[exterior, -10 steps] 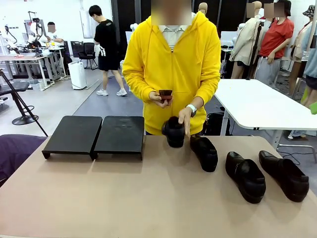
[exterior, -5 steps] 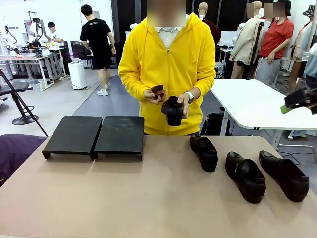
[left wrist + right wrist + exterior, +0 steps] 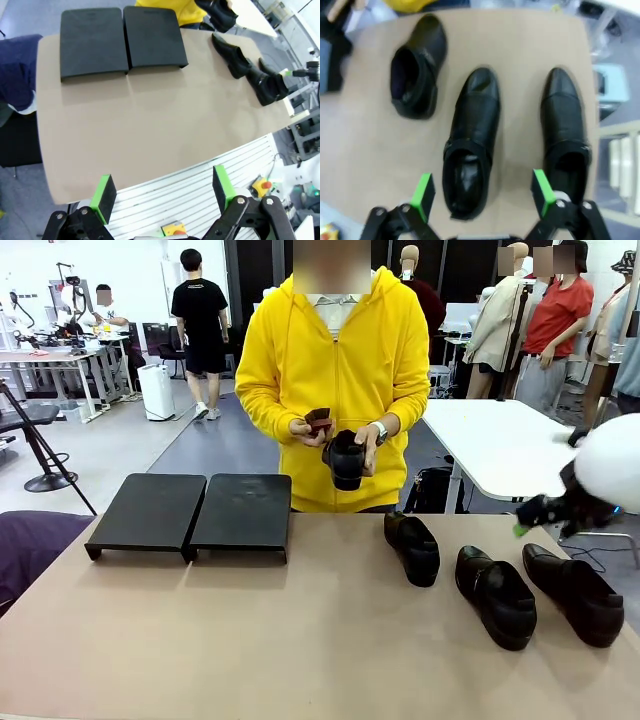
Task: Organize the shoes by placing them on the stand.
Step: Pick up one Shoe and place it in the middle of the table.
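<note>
Shoes: three are lying on the table [image 3: 300,640], right half, toes pointing toward the person. Inner shoe [image 3: 412,548] is sitting near the far edge, just right of centre. Middle shoe [image 3: 495,595] and outer shoe [image 3: 575,592] are lying side by side, close but apart. The outer one is sitting close to the right edge. Fourth shoe [image 3: 346,458] is hanging off the table in the person's hand [image 3: 368,440] at waist height. The other hand [image 3: 298,430] is holding a small brown item [image 3: 318,420].

Stand [image 3: 190,512] is sitting far left, back edge near the far table edge. Both platforms are touching side by side and lying bare.

Right arm is reaching in from the right edge, motion-blurred. Right gripper [image 3: 522,520] is hanging in the air above the middle shoe's heel, not touching it. Wrist view is looking straight down: right gripper [image 3: 482,192] jaws are standing wide and gripping nothing. The middle shoe's heel is lining up between the pads [image 3: 422,192], the outer shoe's heel close by the other pad.

Left arm is holding high over the near table edge, looking down across the whole top. Left gripper [image 3: 162,192] jaws are standing wide with nothing between them.

Room: the near half and the strip between stand and inner shoe are lying bare.
</note>
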Controlling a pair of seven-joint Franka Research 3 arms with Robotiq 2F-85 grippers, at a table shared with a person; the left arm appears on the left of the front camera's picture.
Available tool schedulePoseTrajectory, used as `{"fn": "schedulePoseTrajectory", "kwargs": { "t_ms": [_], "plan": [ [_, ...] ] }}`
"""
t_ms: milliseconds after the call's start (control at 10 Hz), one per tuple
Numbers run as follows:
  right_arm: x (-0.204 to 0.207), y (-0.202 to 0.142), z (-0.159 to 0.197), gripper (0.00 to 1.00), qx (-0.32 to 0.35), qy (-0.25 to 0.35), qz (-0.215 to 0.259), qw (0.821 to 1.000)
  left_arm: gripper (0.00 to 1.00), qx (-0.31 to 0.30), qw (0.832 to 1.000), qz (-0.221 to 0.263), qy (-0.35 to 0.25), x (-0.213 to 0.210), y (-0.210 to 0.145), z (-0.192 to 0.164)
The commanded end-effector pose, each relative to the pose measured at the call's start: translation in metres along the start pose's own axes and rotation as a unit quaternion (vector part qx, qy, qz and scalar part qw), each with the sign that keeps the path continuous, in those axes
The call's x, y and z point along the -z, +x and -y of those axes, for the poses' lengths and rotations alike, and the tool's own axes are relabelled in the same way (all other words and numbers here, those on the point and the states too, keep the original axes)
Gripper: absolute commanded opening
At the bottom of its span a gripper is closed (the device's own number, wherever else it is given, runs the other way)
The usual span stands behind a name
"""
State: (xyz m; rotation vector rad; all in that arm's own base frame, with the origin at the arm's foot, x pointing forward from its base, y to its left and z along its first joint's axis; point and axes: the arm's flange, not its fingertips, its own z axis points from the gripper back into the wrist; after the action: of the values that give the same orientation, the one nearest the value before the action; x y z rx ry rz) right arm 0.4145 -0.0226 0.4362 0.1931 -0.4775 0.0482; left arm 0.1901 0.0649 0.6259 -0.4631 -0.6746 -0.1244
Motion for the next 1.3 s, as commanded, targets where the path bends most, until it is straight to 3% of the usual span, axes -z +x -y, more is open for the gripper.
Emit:
{"fn": "schedulePoseTrajectory", "kwargs": {
  "t_ms": [0,400,900,1000,1100,1200],
  "plan": [
    [0.058,-0.099,0.015,1.0,0.021,0.051,-0.06,0.997,1.0,0.004,1.0,0.0,-0.009,-0.002,-0.001,-0.002],
    [0.104,-0.118,0.025,1.0,0.048,0.06,-0.136,0.988,1.0,0.004,1.0,0.0,-0.009,-0.002,-0.001,-0.002],
    [0.102,-0.114,0.027,1.0,0.059,0.059,-0.118,0.99,1.0,0.004,1.0,0.0,-0.009,-0.002,-0.001,-0.002],
    [0.097,-0.11,0.026,0.56,0.047,0.063,-0.109,0.991,1.0,0.004,1.0,0.0,-0.009,-0.002,-0.001,-0.002],
    [0.092,-0.106,0.026,0.0,0.044,0.068,-0.097,0.992,1.0,0.004,1.0,0.0,-0.009,-0.002,-0.001,-0.002],
    [0.088,-0.101,0.026,0.0,0.042,0.073,-0.087,0.993,1.0,0.004,1.0,0.0,-0.009,-0.002,-0.001,-0.002]
  ]
}}
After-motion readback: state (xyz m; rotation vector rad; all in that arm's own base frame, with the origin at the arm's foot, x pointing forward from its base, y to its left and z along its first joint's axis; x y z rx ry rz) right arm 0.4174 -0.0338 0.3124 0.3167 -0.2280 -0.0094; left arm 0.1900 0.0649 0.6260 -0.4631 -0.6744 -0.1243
